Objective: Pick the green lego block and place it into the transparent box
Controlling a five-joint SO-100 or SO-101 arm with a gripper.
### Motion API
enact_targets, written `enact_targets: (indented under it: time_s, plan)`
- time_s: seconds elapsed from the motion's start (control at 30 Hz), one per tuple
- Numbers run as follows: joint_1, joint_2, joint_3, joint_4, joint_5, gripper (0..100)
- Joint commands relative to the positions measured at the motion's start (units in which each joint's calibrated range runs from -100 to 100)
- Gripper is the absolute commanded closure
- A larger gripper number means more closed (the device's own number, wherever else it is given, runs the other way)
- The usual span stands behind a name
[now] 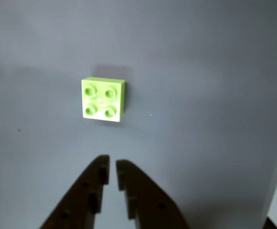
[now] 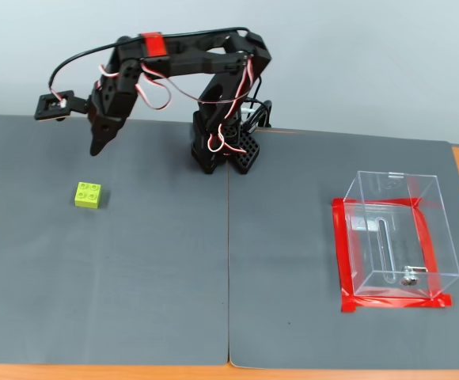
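The green lego block (image 2: pixel 88 195) is a small lime-green 2x2 brick that lies studs-up on the grey mat at the left of the fixed view. In the wrist view the block (image 1: pixel 103 99) sits ahead of the fingertips with bare mat between. My gripper (image 2: pixel 100 147) hangs in the air above and behind the block, pointing down. Its dark jaws are almost closed, with a thin gap, and hold nothing (image 1: pixel 112 164). The transparent box (image 2: pixel 394 232) stands at the right, edged by red tape, and is empty.
The black arm base (image 2: pixel 223 149) stands at the back centre of the grey mat (image 2: pixel 174 285). A seam runs down the mat's middle. Orange table edge shows at the far left, far right and front.
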Motion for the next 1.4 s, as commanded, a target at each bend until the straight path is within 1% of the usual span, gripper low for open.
enact_targets:
  time_s: [0.0,0.3,0.6,0.87,0.93,1.1,1.17,1.27,1.37]
  plan:
    - [-0.41,4.33,-7.02,-0.81,-2.06,98]
    - [-2.65,15.18,-18.32,-0.81,-3.52,98]
    - [-5.19,21.12,-20.68,-1.24,-4.92,98]
    - [-6.31,23.41,-20.40,-3.24,-4.35,97]
    - [-6.31,23.66,-19.86,-3.15,-4.35,93]
    - [-6.38,23.58,-16.15,-3.24,-4.87,72]
    - [-6.83,23.58,-14.98,-3.24,-4.87,66]
    - [-6.90,23.66,-14.43,-3.33,-4.92,63]
    - [-7.58,23.74,-13.98,-4.80,-4.97,63]
